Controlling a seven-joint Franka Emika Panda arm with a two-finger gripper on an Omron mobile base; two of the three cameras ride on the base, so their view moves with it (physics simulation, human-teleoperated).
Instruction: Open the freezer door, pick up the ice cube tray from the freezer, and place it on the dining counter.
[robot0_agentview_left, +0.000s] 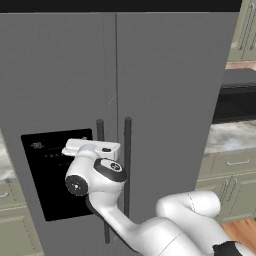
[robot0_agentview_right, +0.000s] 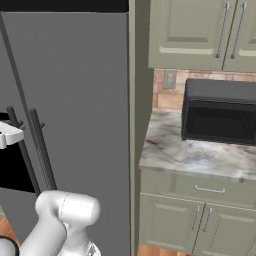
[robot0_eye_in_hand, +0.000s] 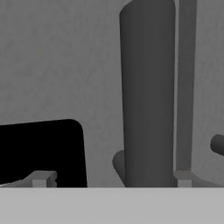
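Observation:
The freezer door (robot0_agentview_left: 55, 75) is shut; it is the grey left door with a black dispenser panel (robot0_agentview_left: 55, 175). Its dark vertical bar handle (robot0_agentview_left: 100, 131) fills the middle of the hand view as a thick bar (robot0_eye_in_hand: 148, 96). My gripper (robot0_eye_in_hand: 112, 179) is open at the handle. The bar stands between the two fingertips (robot0_eye_in_hand: 41, 179), nearer the right one, and I cannot tell if they touch it. The white hand (robot0_agentview_left: 92, 147) sits level with the panel's top, also at the left edge as the hand (robot0_agentview_right: 7, 134). The ice cube tray is hidden behind the door. The dining counter is out of view.
The plain grey door (robot0_agentview_left: 170, 100) with its own bar handle (robot0_agentview_left: 128, 160) stands right of the seam. Further right is a black microwave (robot0_agentview_right: 220, 112) on a marble counter (robot0_agentview_right: 190, 155) over green cabinets (robot0_agentview_right: 200, 220). Upper cabinets (robot0_agentview_right: 200, 30) hang above.

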